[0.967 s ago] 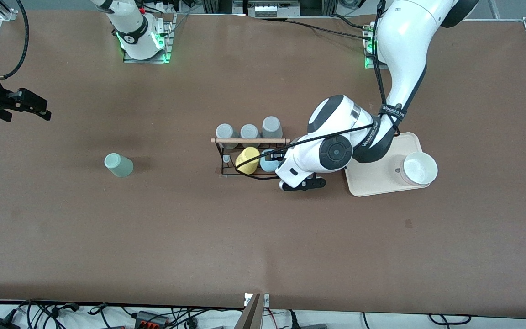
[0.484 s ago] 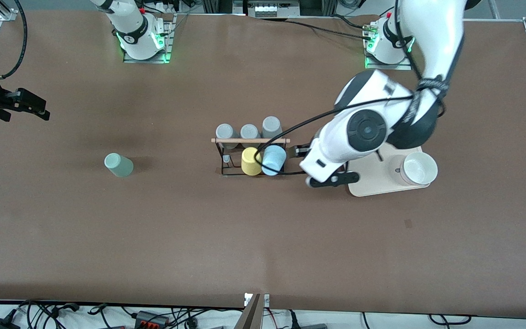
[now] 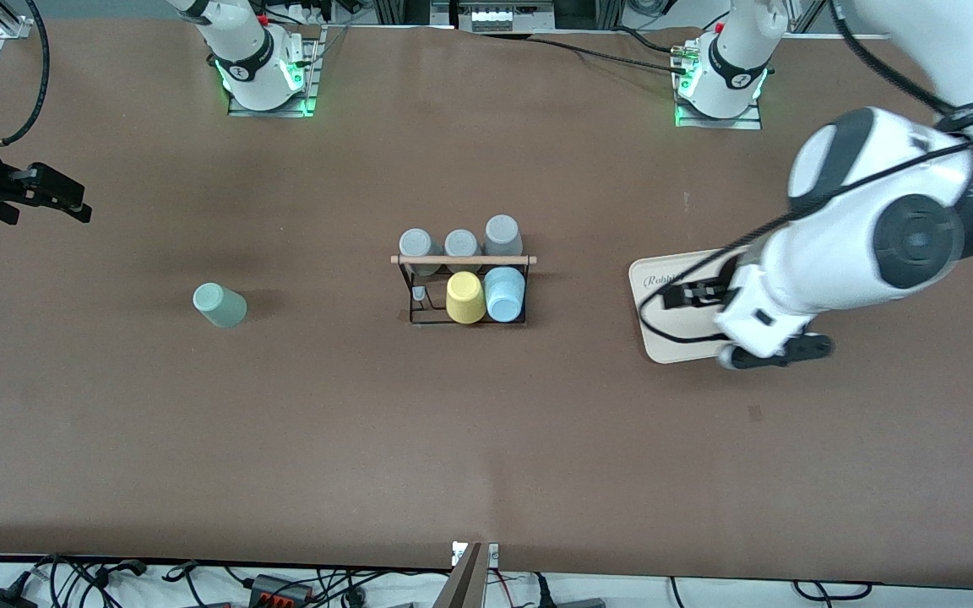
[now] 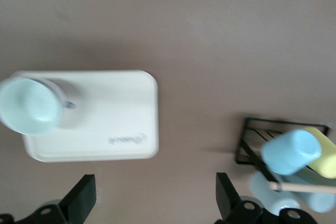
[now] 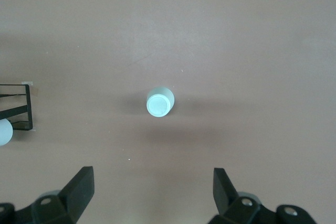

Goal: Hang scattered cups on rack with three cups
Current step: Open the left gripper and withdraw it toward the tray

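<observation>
The light blue cup (image 3: pixel 504 294) hangs on the black wire rack (image 3: pixel 427 319) beside a yellow cup (image 3: pixel 465 297); both also show in the left wrist view, the blue cup (image 4: pixel 291 151) and the rack (image 4: pixel 251 139). The sage green cup (image 3: pixel 219 305) rests alone on the table toward the right arm's end and sits mid-frame in the right wrist view (image 5: pixel 160 102). My left gripper (image 3: pixel 693 295) is open and empty over the beige tray's edge, apart from the rack. My right gripper (image 3: pixel 64 196) is open and empty, held high at its end of the table and waiting.
Three grey cups (image 3: pixel 461 243) hang on the rack's row farther from the front camera, under its wooden rod (image 3: pixel 463 259). The beige tray (image 3: pixel 664 338) lies toward the left arm's end. A white cup (image 4: pixel 29 106) stands on it, hidden by the arm in the front view.
My left gripper has let go of the light blue cup on the rack, then pulled away and up toward the tray. The right arm has not moved.
</observation>
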`<state>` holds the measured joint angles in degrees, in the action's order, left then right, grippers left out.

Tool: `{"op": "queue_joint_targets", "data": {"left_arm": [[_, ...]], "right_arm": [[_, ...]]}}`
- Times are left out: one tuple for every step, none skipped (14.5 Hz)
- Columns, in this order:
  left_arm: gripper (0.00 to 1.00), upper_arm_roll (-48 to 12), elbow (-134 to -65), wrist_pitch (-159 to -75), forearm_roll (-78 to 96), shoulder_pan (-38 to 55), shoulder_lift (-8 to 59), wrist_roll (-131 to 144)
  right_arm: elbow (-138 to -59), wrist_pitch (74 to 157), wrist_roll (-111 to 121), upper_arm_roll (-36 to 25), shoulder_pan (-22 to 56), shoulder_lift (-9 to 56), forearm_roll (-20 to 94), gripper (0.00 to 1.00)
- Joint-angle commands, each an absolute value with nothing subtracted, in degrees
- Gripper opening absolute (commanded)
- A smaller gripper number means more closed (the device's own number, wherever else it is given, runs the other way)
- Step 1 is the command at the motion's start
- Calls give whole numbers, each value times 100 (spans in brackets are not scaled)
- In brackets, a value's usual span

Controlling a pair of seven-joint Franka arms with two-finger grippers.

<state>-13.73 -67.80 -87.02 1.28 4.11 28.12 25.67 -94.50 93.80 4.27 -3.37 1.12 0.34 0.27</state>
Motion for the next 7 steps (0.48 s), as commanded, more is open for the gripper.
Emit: {"op": "queue_joint_targets", "data": {"left_arm": [[100, -1398, -7224, -8648, -552, 326, 2154, 2347], [100, -1397, -7320, -8631, -615, 290, 2084, 2321], [100, -1397, -7539, -8674, -615, 247, 1944, 2312], [100, -1415, -7889, -8788, -615, 194, 1768, 2312], [100, -1415, -8197, -9015, -615, 132, 1575, 2303], [100, -1424, -8557, -9226, -615, 88, 1347, 2233], [100, -1433, -8943, -9516, -607, -8, 1145, 2102]], "right_arm": [[-9466, 9369, 378, -352, 105, -9, 97, 100], [-9466, 9369, 378, -352, 114, 35, 97, 100], [-9466, 9378, 378, -352, 106, 70, 97, 100], [-9466, 9378, 378, -352, 105, 105, 97, 100], [-9475, 9369, 404, -352, 105, 158, 79, 100], [-9475, 9369, 448, -352, 88, 245, 88, 100], [-9466, 9395, 457, -352, 97, 411, 97, 100]]}}
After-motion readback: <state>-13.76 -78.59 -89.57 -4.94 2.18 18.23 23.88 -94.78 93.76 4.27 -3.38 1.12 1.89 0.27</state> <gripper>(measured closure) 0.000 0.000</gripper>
